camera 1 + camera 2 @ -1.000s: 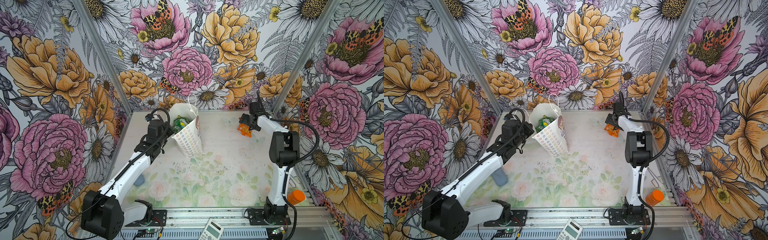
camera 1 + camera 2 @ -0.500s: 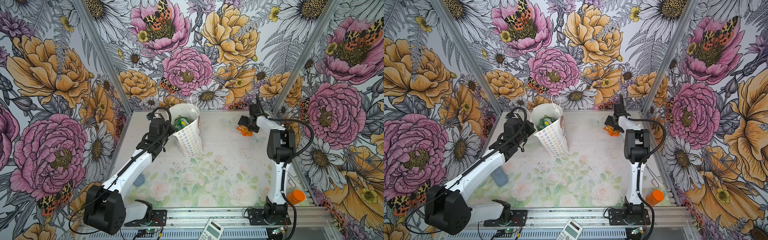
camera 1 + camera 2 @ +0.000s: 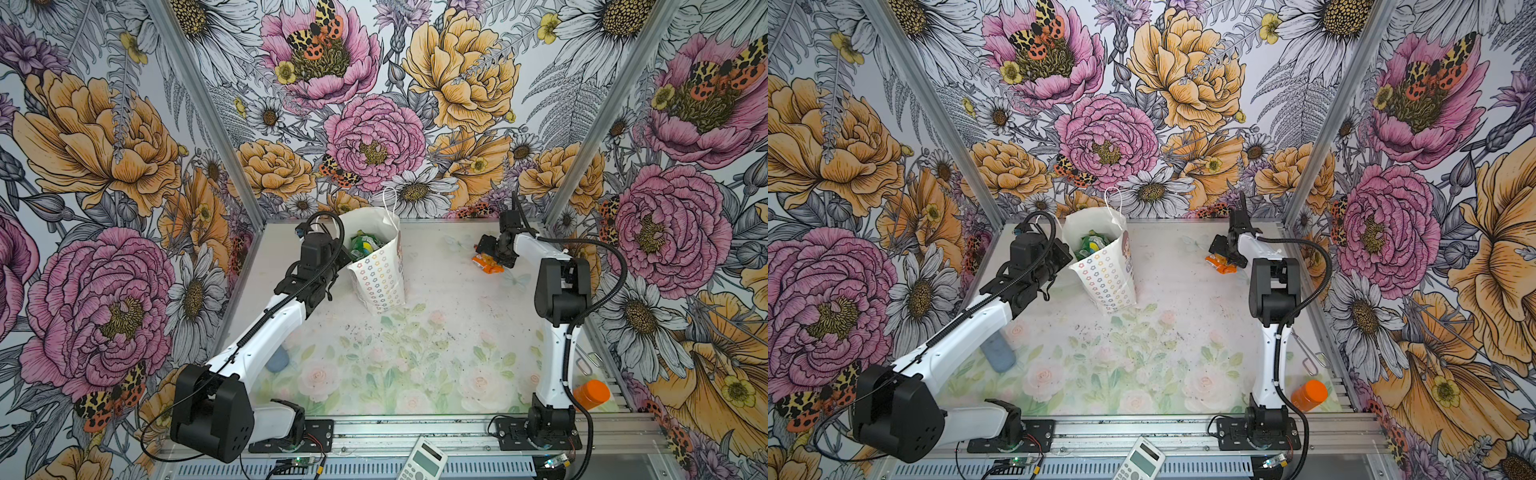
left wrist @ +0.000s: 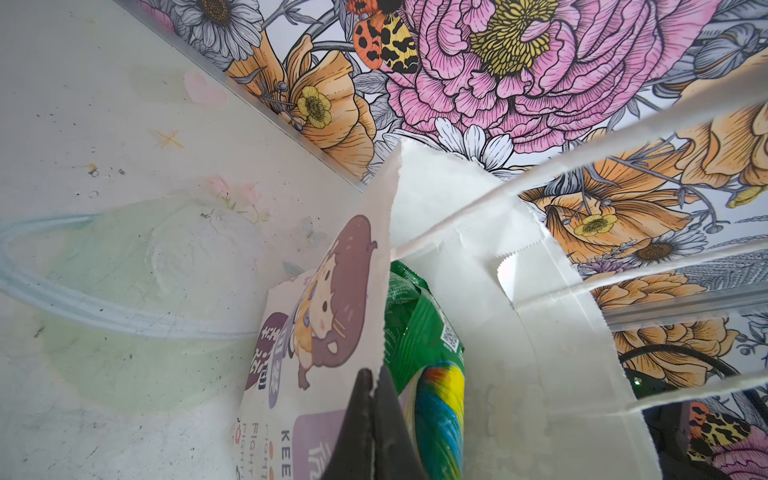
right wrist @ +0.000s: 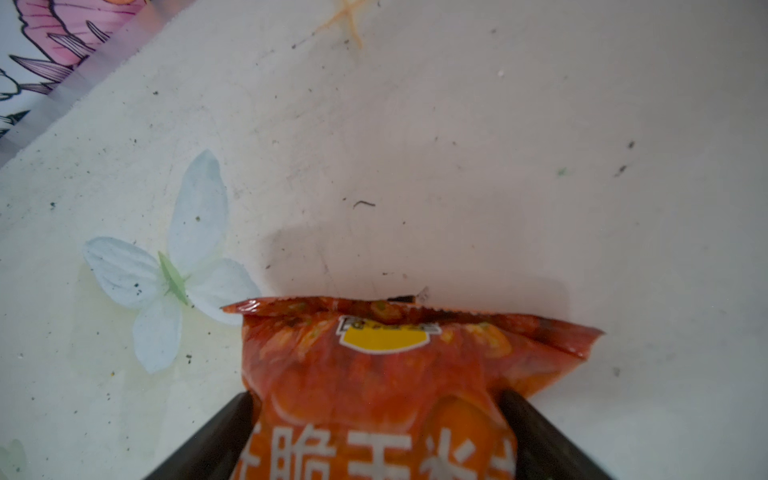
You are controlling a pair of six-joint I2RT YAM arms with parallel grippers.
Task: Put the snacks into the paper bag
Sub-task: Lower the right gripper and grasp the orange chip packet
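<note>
Left gripper (image 4: 374, 380) pressed together on the left rim of the paper bag (image 3: 379, 277), apparently keeping the mouth open. Bag stands by the far edge of the desk (image 3: 449, 303), left of middle, with a green packet (image 4: 415, 332) inside. Right gripper (image 5: 376, 401) spread, jaws flanking the orange packet (image 5: 386, 365), which lies flat near the far right corner, well apart from the bag. Risks: crinkly foil buckles or slips from a side pinch; packet drops mid-carry; packet snags a cord handle or knocks the rim and tips the bag

Floral walls (image 3: 374, 124), pale flower-printed tabletop (image 3: 436, 332)
</note>
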